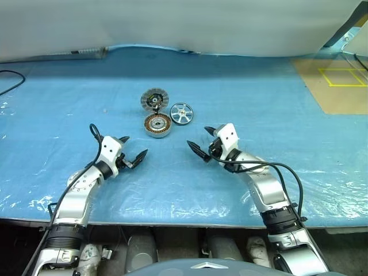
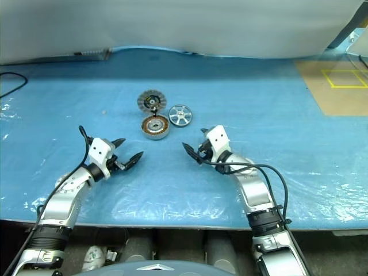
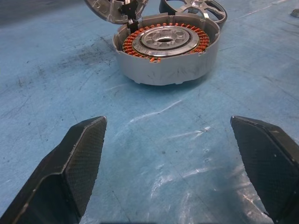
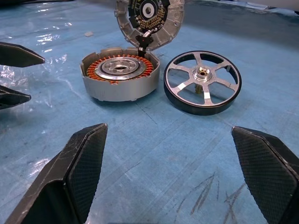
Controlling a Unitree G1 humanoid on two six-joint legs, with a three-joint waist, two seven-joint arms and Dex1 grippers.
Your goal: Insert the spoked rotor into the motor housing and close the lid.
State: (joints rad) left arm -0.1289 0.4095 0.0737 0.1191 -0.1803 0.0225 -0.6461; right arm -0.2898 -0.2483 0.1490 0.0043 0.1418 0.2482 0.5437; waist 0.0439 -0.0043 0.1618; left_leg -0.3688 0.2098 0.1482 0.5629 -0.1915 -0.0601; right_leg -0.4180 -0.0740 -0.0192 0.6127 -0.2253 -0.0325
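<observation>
Blue plastic sheeting (image 1: 241, 103) covers the table in your head views, and all three parts sit on it untouched: the housing (image 1: 157, 125) with its copper windings, the rotor (image 1: 181, 112) just beside it on the right, and the lid (image 1: 154, 100) just behind the housing. Your left gripper (image 1: 133, 152) and right gripper (image 1: 203, 144) hover short of the parts, both spread wide and holding nothing.

Your left wrist view looks straight at the housing (image 3: 168, 53), its centre bare, with the fingers (image 3: 74, 163) far apart on either side.

Your right wrist view shows the rotor (image 4: 202, 81) lying flat by the housing (image 4: 119, 79), and the lid (image 4: 149, 18) standing tilted up behind it, seemingly joined at a dark link.

So nothing is done yet: you must still seat the rotor, then close the lid.
</observation>
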